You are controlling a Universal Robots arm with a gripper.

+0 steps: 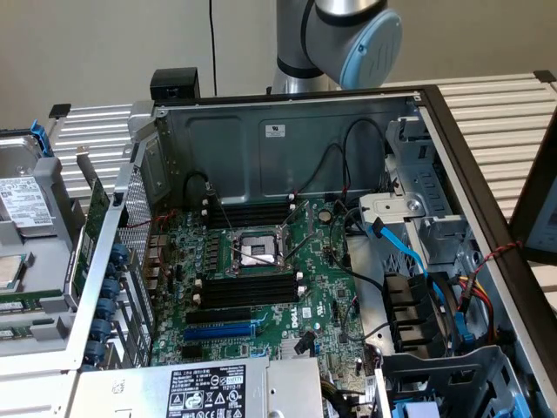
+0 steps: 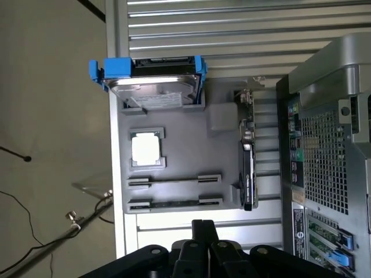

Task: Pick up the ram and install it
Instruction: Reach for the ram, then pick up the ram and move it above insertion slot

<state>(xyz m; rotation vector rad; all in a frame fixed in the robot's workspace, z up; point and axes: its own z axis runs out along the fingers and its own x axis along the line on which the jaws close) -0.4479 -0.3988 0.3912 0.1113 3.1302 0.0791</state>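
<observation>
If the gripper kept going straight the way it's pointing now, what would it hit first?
Probably the grey parts tray, around the slotted holder nearest its tips, where what looks like the ram stands on edge. Nothing lies between the shut gripper and the tray, though depth is hard to judge.

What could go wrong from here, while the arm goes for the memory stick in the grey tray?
1. The tool is shut while it faces the tray; going down like this, it could hit the thin memory stick.
2. A second stick lies close beside it and could be caught too.
</observation>
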